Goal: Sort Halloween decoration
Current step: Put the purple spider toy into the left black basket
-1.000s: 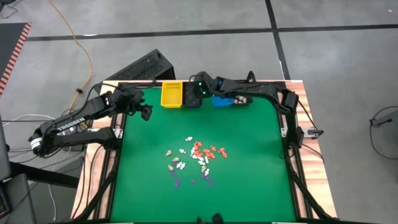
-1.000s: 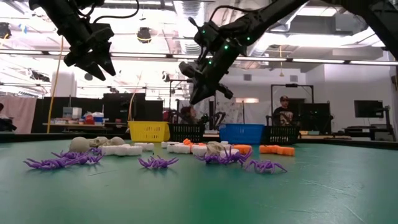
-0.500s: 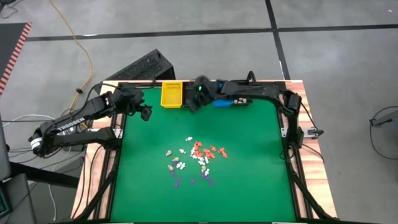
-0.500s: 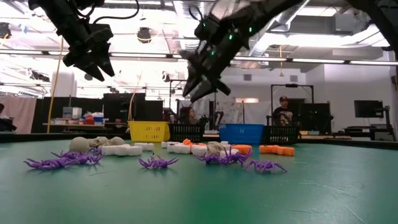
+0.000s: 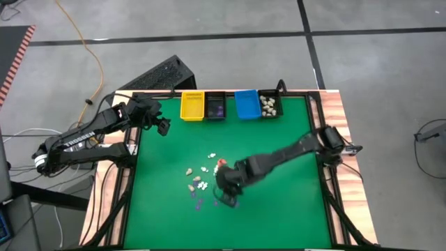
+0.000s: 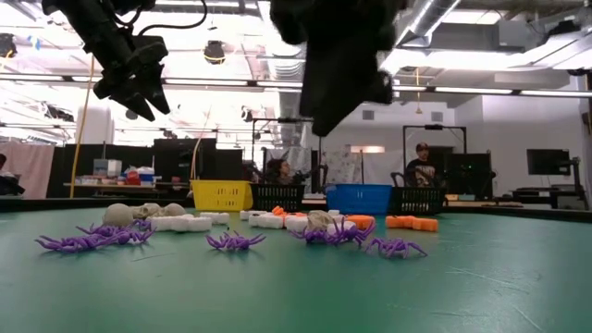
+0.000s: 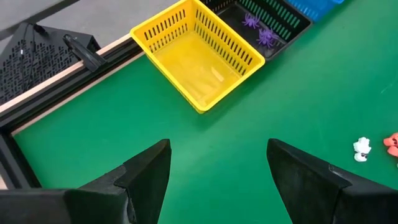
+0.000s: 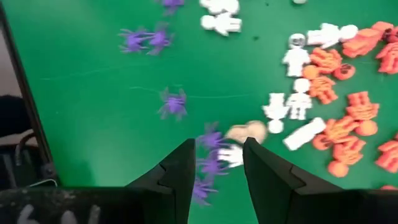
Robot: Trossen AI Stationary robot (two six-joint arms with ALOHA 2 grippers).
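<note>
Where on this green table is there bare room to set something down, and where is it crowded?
The green mat is bare between the pile and the right edge, along the near edge, and between the pile and the bins at the far edge. It is crowded mid-table, where the Halloween decoration lies scattered under the right gripper. The left gripper waits near the yellow bin.

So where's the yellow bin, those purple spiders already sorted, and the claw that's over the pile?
yellow bin (image 7: 205, 71), left wrist view, on its bare floor.
purple spiders (image 7: 260, 29), left wrist view, one spider's body inside the black bin.
right gripper (image 8: 217, 163), right wrist view, midway between its fingertips.
</note>
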